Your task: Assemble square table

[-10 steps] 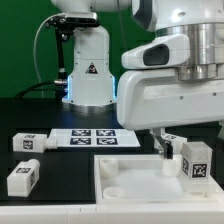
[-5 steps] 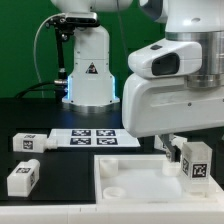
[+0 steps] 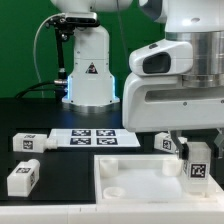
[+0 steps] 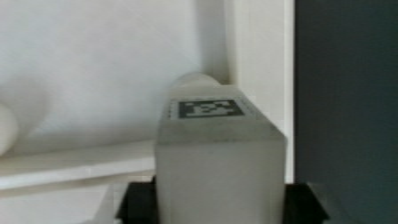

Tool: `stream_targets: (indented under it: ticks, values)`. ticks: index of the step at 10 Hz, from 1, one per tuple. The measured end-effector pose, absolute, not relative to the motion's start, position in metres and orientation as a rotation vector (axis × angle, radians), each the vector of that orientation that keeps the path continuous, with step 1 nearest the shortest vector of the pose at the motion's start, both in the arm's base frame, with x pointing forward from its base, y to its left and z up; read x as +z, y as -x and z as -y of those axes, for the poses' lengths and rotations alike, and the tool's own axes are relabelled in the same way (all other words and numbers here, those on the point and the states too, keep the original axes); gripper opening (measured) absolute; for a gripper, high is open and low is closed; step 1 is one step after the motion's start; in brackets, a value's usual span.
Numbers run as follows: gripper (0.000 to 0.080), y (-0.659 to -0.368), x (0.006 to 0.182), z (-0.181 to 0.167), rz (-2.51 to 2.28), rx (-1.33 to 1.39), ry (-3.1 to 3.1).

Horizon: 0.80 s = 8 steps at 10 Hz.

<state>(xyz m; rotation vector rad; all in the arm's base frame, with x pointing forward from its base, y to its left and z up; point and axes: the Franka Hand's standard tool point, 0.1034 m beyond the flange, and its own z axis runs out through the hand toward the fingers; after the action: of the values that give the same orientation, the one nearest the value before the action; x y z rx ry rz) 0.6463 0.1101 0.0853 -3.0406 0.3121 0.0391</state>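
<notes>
At 9 o'clock of the square top [image 3: 140, 185], you found two loose legs on the counter [image 3: 60, 165]: the rear leg [image 3: 28, 143] and the front leg [image 3: 22, 178], set apart from each other. The marker board [image 3: 95, 138] lay at 11 o'clock of the top. A third leg [image 3: 163, 143] sat near the top's 1 o'clock corner. At the 3 o'clock edge stood the upright leg [image 3: 197, 163]. The claw [image 4: 221, 203] was clenched on this upright leg; both pads [image 4: 137, 203] touched its sides.
</notes>
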Motion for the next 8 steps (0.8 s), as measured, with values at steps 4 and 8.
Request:
stream_targets:
  ticks: [4,8]
  values:
    - [0.0285,-0.6468,0.0843,-0.1058,-1.14,0.048,2.826]
    - [0.0286,-0.647,0.0844,-0.1054,-1.56,0.067,2.627]
